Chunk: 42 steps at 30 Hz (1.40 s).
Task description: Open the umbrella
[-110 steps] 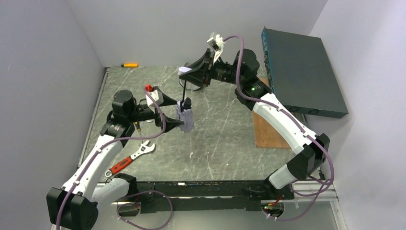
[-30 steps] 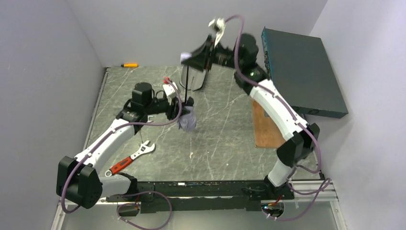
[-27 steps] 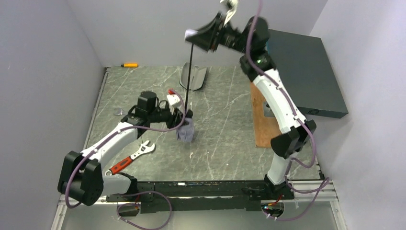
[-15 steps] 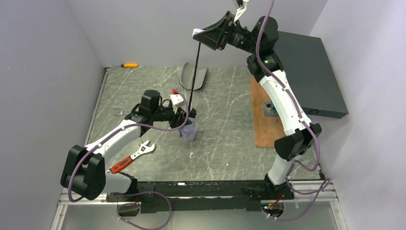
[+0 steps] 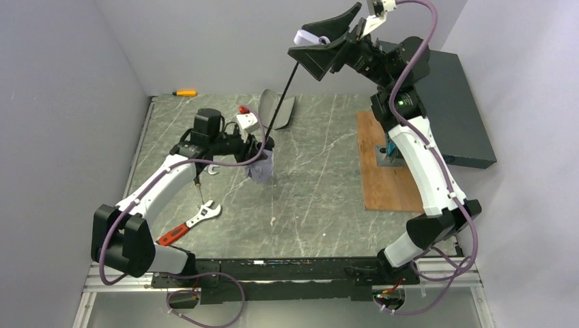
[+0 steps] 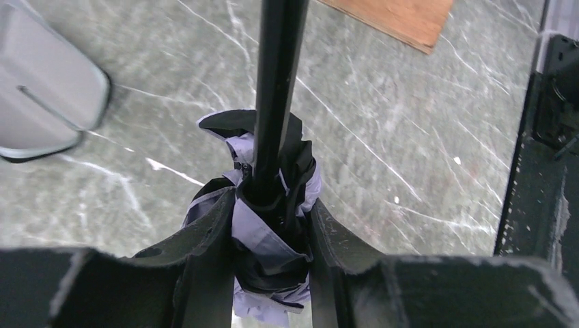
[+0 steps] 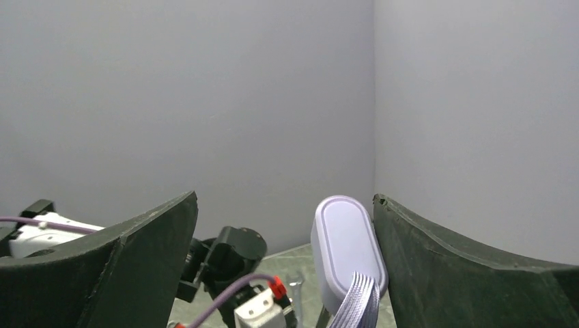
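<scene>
I pinch umbrella (image 6: 300,176) by folded canopy w/ L gripper (image 6: 271,208), low, as anchor for the stretched shaft (image 6: 276,82). R gripper (image 7: 283,201) jaws wide; handle (image 7: 345,246) only leans on one finger, no grip.

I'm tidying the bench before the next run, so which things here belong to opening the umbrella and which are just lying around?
In the job: umbrella, left hand clamped on it, right hand open beside its handle.
Lying about: yellow screwdriver, red-handled wrench, wooden board, teal box.
</scene>
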Tool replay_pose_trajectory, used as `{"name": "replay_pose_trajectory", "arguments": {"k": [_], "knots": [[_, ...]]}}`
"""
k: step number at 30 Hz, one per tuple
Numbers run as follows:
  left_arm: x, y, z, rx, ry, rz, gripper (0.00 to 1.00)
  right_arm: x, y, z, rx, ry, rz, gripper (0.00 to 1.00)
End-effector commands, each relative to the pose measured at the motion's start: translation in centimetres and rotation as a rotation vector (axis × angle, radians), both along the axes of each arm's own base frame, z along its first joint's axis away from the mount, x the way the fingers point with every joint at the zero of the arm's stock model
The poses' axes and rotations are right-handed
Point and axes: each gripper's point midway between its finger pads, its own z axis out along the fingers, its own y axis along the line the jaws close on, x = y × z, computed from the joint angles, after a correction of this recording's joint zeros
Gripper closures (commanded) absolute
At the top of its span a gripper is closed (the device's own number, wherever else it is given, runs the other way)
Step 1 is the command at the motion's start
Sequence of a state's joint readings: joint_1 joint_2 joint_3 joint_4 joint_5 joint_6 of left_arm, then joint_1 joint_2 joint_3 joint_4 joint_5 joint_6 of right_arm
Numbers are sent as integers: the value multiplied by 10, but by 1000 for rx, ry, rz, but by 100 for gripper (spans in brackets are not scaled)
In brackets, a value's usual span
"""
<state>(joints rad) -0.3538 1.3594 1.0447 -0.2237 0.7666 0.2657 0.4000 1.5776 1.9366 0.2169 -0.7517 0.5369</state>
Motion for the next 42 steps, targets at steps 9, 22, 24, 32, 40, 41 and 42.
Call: {"name": "replay_pose_trajectory", "arguments": {"k": [9,22,24,32,40,41,42], "knots": [[54,45,119,-200,-86,152,100,-1,-50,-30,-73,-59,-347,0],[42,58,189,-507,111,142,100,-10,-27,-160,-407,41,-153,4],[30,56,197,-561,125,126,100,-15,-19,-179,-427,90,-81,3],[16,44,219,-599,41,41,100,-26,38,-206,-497,96,100,5],[42,77,171,-92,-283,277,100,-21,11,-148,-484,-110,-97,11],[48,88,174,-58,-344,309,100,-14,-1,-153,-501,-68,-157,11],[52,100,180,-36,-406,331,100,-2,-18,-164,-518,3,-227,11]]}}
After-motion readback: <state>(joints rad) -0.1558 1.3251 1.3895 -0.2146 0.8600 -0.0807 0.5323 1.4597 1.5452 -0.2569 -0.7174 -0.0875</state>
